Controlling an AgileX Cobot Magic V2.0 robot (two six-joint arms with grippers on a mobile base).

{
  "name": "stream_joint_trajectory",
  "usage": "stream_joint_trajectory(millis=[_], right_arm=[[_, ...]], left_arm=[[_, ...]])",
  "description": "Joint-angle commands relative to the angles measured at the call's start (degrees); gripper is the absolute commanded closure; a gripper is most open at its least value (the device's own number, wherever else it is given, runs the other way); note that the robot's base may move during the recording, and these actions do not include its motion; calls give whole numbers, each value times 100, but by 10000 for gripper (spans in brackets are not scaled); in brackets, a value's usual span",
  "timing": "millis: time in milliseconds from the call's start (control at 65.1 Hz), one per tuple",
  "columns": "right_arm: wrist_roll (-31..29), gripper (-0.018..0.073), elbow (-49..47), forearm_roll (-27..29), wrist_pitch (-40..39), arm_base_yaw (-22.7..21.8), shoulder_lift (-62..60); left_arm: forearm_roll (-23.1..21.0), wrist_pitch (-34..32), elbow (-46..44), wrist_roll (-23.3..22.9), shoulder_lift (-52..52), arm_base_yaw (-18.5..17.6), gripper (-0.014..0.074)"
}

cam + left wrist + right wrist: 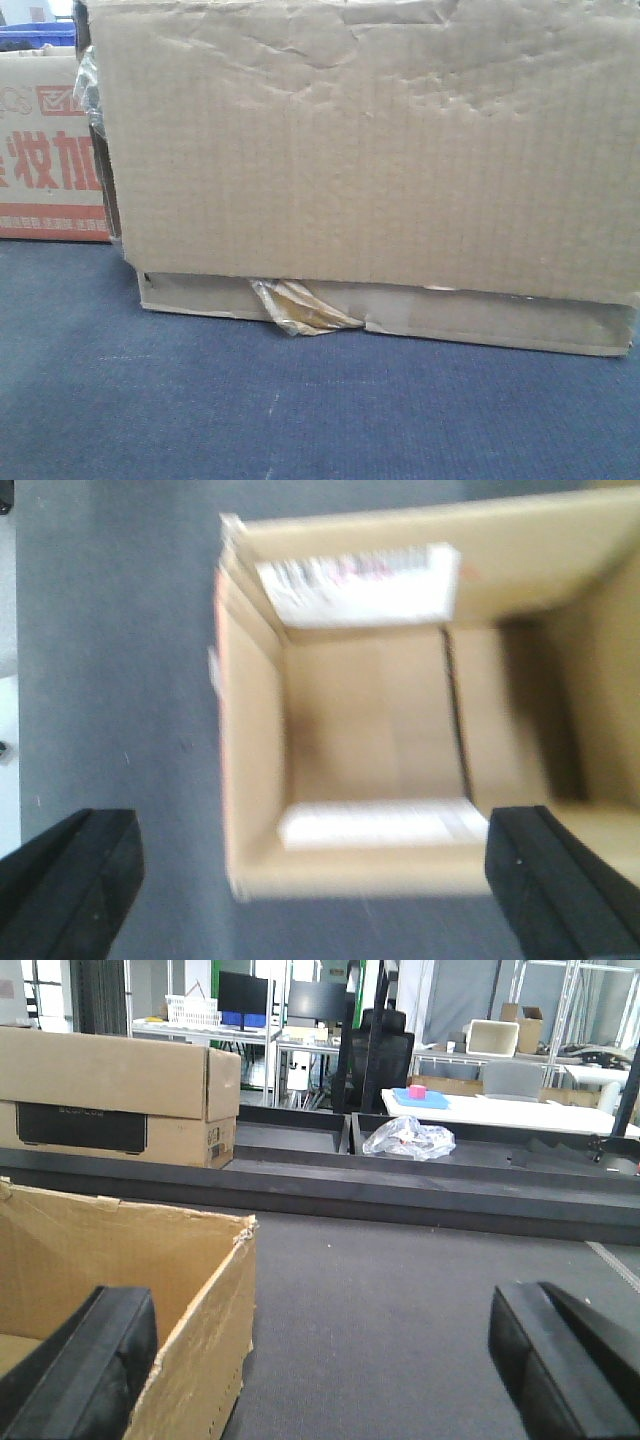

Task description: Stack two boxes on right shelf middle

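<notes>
The tall brown box (370, 150) sits on the flat box (480, 322), crumpled tan tape (300, 308) at their seam, both on blue-grey carpet (200, 400), with a red-printed white carton (50, 160) just left behind them. The left jaws gape wide, released, above an open box (370, 720) seen blurred from overhead; the right jaws are spread empty too, a torn-edged box (120, 1280) near left
</notes>
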Motion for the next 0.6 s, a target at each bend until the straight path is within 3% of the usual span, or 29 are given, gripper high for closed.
stream_joint_trajectory(millis=[0,108,307,584], right_arm=[[11,-9,-54,-42,17,7,28],[11,-9,-54,-32,28,7,28],[11,-9,-54,-32,28,7,28],[11,-9,-54,-32,28,7,28]], left_arm=[[-409,17,-358,283,406,226,-5],[-994,17,-521,658,832,516,-5],[-1007,-45,-550,935,1445,827,-5],[-1052,-333,-550,972,1860,828,-5]])
